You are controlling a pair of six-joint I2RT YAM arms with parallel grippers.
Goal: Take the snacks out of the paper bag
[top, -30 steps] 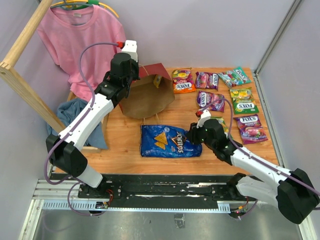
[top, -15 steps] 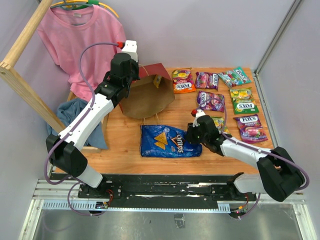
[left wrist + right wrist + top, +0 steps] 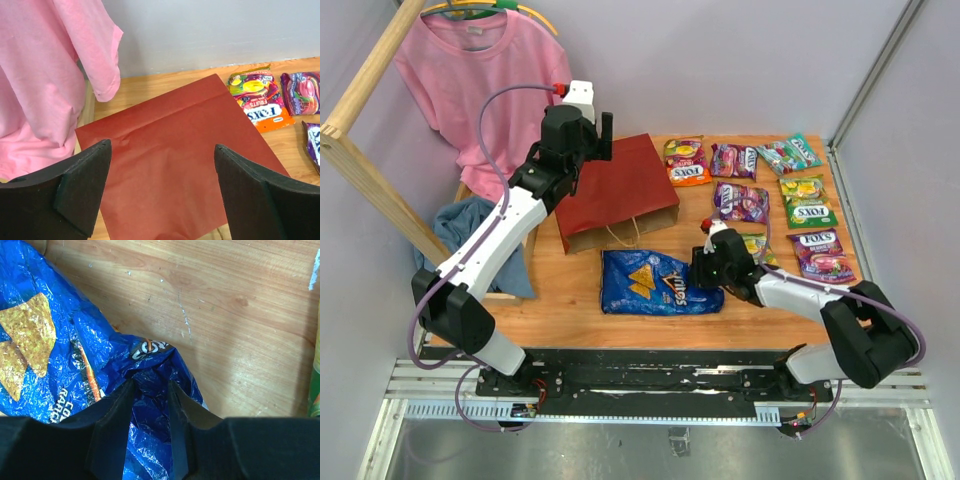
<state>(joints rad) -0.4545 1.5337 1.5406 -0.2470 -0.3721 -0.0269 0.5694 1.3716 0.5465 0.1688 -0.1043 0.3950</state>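
The dark red paper bag (image 3: pixel 620 190) (image 3: pixel 170 115) lies flat on the wooden table, mouth and loop handles toward the near side. My left gripper (image 3: pixel 605 135) (image 3: pixel 162 145) hovers open above its far end, holding nothing. The blue Doritos bag (image 3: pixel 660 282) (image 3: pixel 50 340) lies in front of the paper bag. My right gripper (image 3: pixel 705 270) (image 3: pixel 150 385) sits low at its right edge, closing on a crumpled fold of blue foil. Several Fox's candy packets lie at the right: an orange one (image 3: pixel 687 162) (image 3: pixel 257 97), a purple one (image 3: pixel 740 200), a green one (image 3: pixel 807 200).
A pink T-shirt (image 3: pixel 470 70) (image 3: pixel 40 75) hangs from a wooden frame (image 3: pixel 360 150) at the back left. Blue cloth (image 3: pixel 470 225) is bunched beside the table's left edge. One packet (image 3: pixel 760 245) lies close under my right arm.
My left gripper opened and let go of the paper bag, which dropped from propped open to flat. My right gripper sank lower onto the Doritos bag's right edge.
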